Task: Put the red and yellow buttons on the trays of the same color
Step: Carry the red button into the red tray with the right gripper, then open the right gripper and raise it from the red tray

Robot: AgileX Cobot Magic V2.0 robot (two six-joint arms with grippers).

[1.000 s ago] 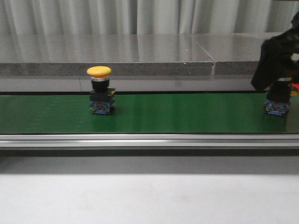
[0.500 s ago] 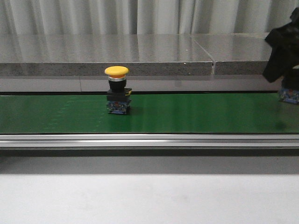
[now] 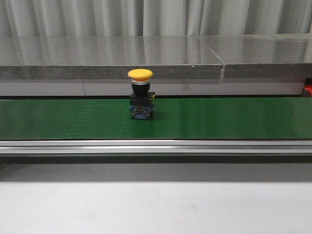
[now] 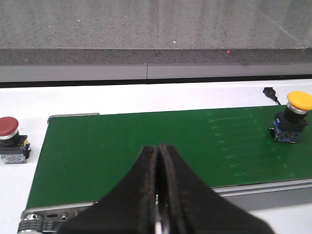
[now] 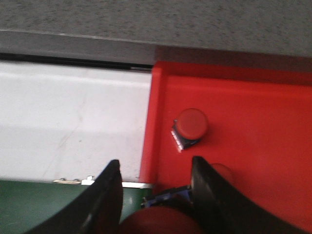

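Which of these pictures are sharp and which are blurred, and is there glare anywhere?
Front view: sharp, yellow button crisp; soft glare on the grey ledge. Left wrist view: belt sharp, fingers soft. Right wrist view: blurred overall, red tray hazy.

Matt green belt [image 3: 219, 119], glossy speckled stone ledge [image 3: 112, 53], smooth glossy plastic red tray [image 5: 253, 126].

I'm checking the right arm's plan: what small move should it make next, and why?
Probably shift the right tool further over the red plastic tray before lowering. The red mushroom-head button it grips hangs at the tray's rim, near a second red button lying inside.
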